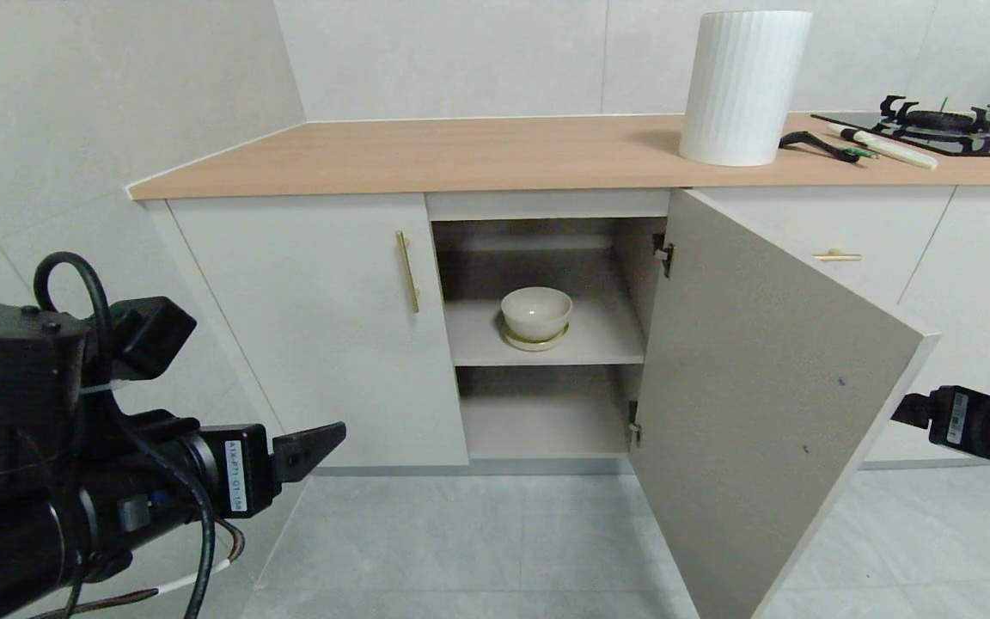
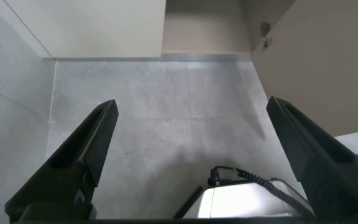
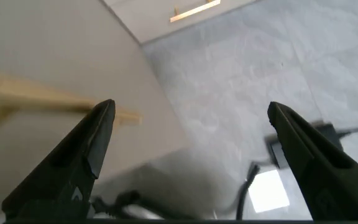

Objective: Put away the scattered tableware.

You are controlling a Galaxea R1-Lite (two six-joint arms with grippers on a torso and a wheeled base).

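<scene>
A cream bowl sits on a small gold-rimmed saucer on the middle shelf of the open cabinet. My left gripper hangs low at the left, in front of the closed door and apart from the bowl. Seen from the left wrist, this gripper is open over the grey floor with nothing between its fingers. My right arm is at the far right, behind the swung-out cabinet door. My right gripper is open and empty, close to that door's gold handle.
On the wooden countertop stand a tall white ribbed container, a black-handled tool, a white-handled utensil and a gas hob. The open door juts far out over the floor. The lower shelf is bare.
</scene>
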